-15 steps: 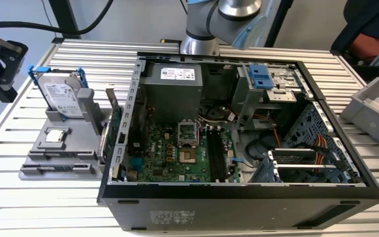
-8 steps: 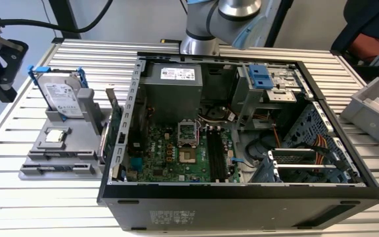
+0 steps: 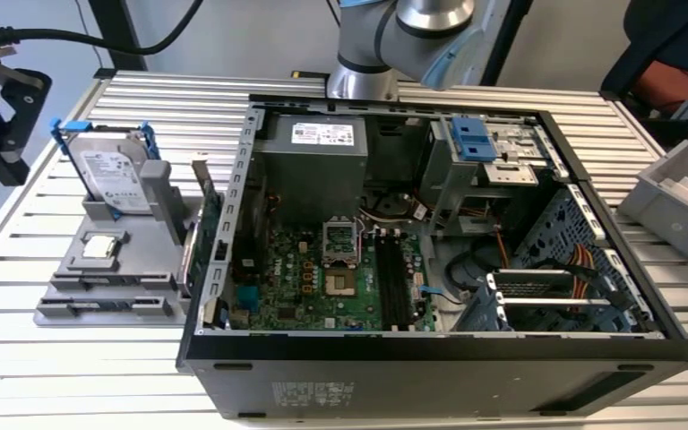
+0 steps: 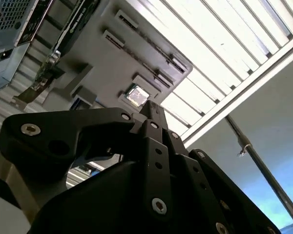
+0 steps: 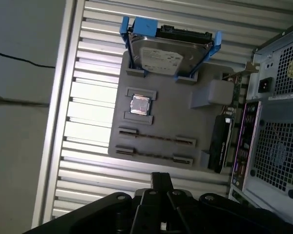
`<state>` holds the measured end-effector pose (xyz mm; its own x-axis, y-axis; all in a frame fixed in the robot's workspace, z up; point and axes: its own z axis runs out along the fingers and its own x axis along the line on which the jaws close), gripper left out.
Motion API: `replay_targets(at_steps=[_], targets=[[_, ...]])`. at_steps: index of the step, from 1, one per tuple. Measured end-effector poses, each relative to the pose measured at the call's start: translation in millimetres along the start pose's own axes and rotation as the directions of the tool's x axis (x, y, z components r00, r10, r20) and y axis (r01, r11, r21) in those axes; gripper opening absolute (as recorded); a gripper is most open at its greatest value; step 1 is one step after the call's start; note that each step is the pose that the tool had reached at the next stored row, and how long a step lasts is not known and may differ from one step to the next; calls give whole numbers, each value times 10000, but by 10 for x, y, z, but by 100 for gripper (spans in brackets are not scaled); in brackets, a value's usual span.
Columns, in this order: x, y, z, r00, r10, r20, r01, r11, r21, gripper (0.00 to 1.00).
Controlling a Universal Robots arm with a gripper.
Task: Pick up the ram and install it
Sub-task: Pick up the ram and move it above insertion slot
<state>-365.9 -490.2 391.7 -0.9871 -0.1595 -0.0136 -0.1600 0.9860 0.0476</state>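
The claw (image 5: pixel 161 179) hangs over the slatted worktop (image 5: pixel 88 97), closed, its fingers pressed together and the tip aimed down at the grey holder (image 5: pixel 176 122). Just beyond the tip the ram (image 5: pixel 154 155) lies on edge in the holder. Its long axis runs left to right across the exterior view, parallel to a second stick (image 5: pixel 156 138) beside it. Farther on stands the hard drive (image 5: pixel 168 56), with the open computer case (image 3: pixel 440 358) alongside.

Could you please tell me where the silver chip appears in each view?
Exterior view: chip on the gray tray, at the exterior view's left of the case.
First wrist view: chip on the tray, between hard drive and ram.
Second wrist view: chip on the tray, beside the ram.
Shared landmark: the tray.
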Motion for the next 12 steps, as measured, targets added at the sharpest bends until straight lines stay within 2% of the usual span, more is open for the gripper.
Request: replay_targets(at_steps=[3,6,9,12], targets=[[0,1,0,9992,-397,-19,397,9992,-2,0],[-1,2,0,9967,-815,-40,815,9967,-5,0],[0,3,0,9921,-1256,-61,1256,9921,-11,0],[0,3,0,9857,-1685,-82,1684,9857,-15,0]])
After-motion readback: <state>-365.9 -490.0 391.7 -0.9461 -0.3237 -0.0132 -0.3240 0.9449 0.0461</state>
